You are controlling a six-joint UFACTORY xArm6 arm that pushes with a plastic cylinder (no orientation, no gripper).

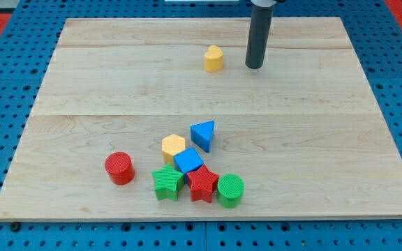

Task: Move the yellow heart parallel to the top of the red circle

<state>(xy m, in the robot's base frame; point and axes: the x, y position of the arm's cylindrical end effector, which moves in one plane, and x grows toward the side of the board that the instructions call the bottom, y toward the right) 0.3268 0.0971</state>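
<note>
The yellow heart point(213, 58) stands alone near the view's top, a little right of centre. The red circle point(119, 167) stands at the lower left of the board. My tip point(255, 66) is the lower end of a dark rod that comes down from the view's top. It rests on the board just to the right of the yellow heart, with a small gap between them. The red circle is far from both, down and to the left.
A cluster sits right of the red circle: a yellow hexagon point(174, 146), a blue triangle point(204, 134), a blue cube point(188, 161), a green star point(167, 182), a red star point(202, 184), a green circle point(230, 190). The wooden board point(326, 139) lies on a blue pegboard.
</note>
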